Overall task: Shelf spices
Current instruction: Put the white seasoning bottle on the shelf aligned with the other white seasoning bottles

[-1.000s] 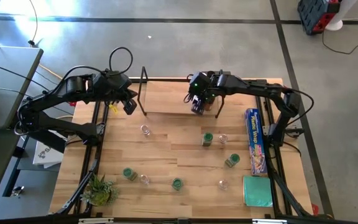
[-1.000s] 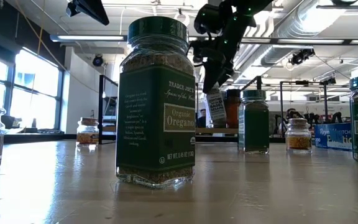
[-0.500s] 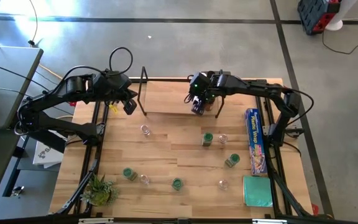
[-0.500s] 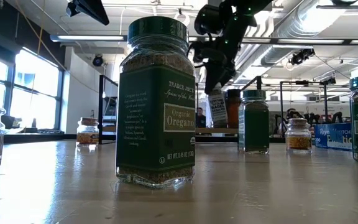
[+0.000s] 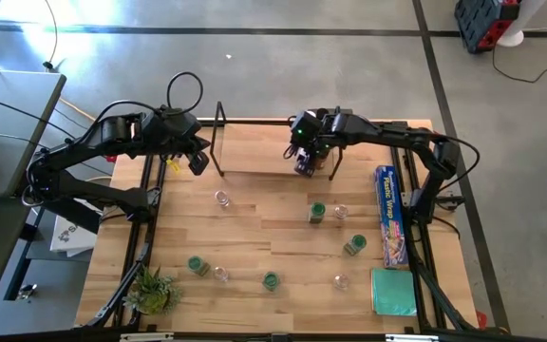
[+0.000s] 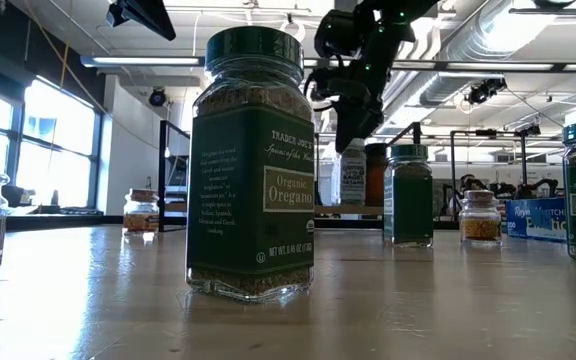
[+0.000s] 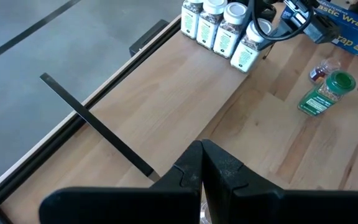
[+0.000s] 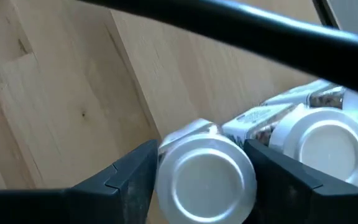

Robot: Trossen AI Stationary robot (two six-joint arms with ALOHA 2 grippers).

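Observation:
The shelf (image 5: 264, 157) stands at the table's far side, a pale board between black wire end frames. Several white-lidded spice jars (image 7: 219, 28) stand in a row at its right end. My right gripper (image 5: 302, 161) is over that row, its fingers on either side of the end jar's white lid (image 8: 207, 174). My left gripper (image 5: 198, 161) is shut on nothing and hangs beside the shelf's left end frame (image 7: 98, 124). More spice jars stand loose on the table, among them green-lidded ones (image 5: 317, 210) (image 5: 354, 245) and a clear-lidded one (image 5: 222, 199). My right gripper has the end jar between its two fingers (image 8: 135, 177), which come from above, slanting down, and lie against opposite sides of the jar at its lid (image 8: 166, 162). The jar (image 6: 352, 175) stands upright on the shelf board beside its neighbour (image 8: 319, 146).
A long blue plastic-wrap box (image 5: 390, 217) lies along the table's right side, with a green pad (image 5: 392, 292) near it. A small spiky plant (image 5: 152, 290) sits at the near left corner. A big oregano jar (image 6: 251, 165) fills the low view's foreground.
The jar in my right gripper hung tilted over the shelf; it now stands upright on the board next to the other jars. The gripper has tipped slightly with it. My left arm has kept still.

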